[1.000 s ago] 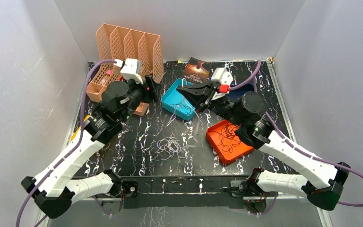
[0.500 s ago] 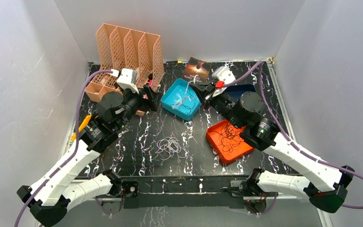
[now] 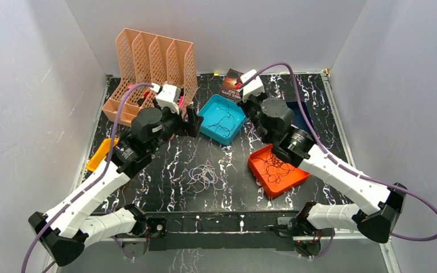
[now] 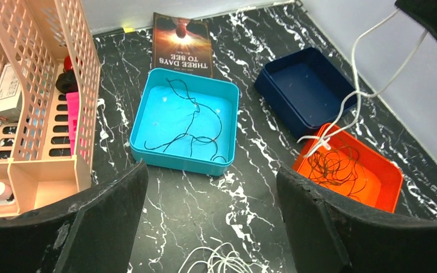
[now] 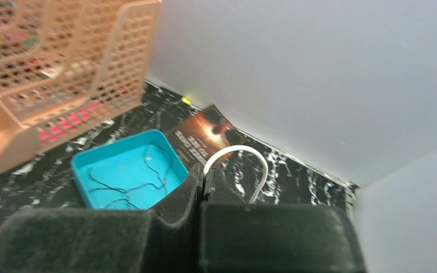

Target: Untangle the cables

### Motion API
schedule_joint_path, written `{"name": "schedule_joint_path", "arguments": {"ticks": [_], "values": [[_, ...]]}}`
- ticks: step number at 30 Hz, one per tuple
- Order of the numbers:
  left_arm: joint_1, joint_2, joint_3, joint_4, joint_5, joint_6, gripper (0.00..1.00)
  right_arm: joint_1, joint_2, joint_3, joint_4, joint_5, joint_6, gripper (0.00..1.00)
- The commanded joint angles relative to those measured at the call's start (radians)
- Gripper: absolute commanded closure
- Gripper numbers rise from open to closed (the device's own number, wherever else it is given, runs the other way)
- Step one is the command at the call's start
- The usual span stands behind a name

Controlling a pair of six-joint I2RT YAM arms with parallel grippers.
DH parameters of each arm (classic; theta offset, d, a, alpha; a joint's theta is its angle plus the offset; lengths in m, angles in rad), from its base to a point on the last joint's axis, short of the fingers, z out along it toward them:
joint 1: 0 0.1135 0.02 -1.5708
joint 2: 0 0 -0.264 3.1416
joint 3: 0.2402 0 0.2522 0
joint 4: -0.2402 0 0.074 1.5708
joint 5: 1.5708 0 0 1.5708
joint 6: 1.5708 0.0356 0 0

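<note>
A loose white cable tangle (image 3: 205, 176) lies on the black marble table, at the bottom edge of the left wrist view (image 4: 222, 263). Black cables lie tangled in the orange tray (image 3: 296, 177); one black cable (image 4: 190, 122) lies in the teal tray (image 3: 207, 126). My right gripper (image 5: 206, 177) is shut on a white cable (image 5: 257, 165), raised behind the teal tray (image 3: 243, 98). That cable (image 4: 357, 79) hangs free in the air. My left gripper (image 4: 210, 170) is open and empty, above the table left of the teal tray (image 3: 193, 122).
A peach mesh file rack (image 3: 153, 57) holding small items stands at the back left. A booklet (image 4: 182, 45) lies behind the teal tray. A navy tray (image 4: 304, 91) sits at the back right. An orange object (image 3: 99, 154) lies at the left edge.
My right gripper has swung back from over the teal tray, drawing the white cable with it. My left gripper has moved down.
</note>
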Motion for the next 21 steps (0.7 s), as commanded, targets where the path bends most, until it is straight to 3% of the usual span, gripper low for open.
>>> {"name": "schedule_joint_path", "arguments": {"ticks": [1, 6, 10, 16, 21], "values": [[0.005, 0.041, 0.010, 0.022, -0.005, 0.049, 0.18, -0.077, 0.018, 0.073, 0.012, 0.068, -0.034, 1.00], [0.009, 0.175, 0.052, 0.041, -0.039, 0.084, 0.17, -0.384, 0.046, 0.079, -0.032, -0.065, 0.099, 1.00], [0.078, 0.342, 0.107, 0.137, 0.021, 0.102, 0.16, -0.542, 0.110, 0.073, -0.003, -0.124, 0.160, 1.00], [0.113, 0.367, 0.028, 0.215, 0.075, 0.107, 0.16, -0.658, 0.175, -0.042, 0.013, -0.185, 0.251, 1.00], [0.113, 0.355, 0.009, 0.202, 0.059, 0.132, 0.16, -0.684, 0.198, -0.061, 0.018, -0.210, 0.283, 1.00]]}}
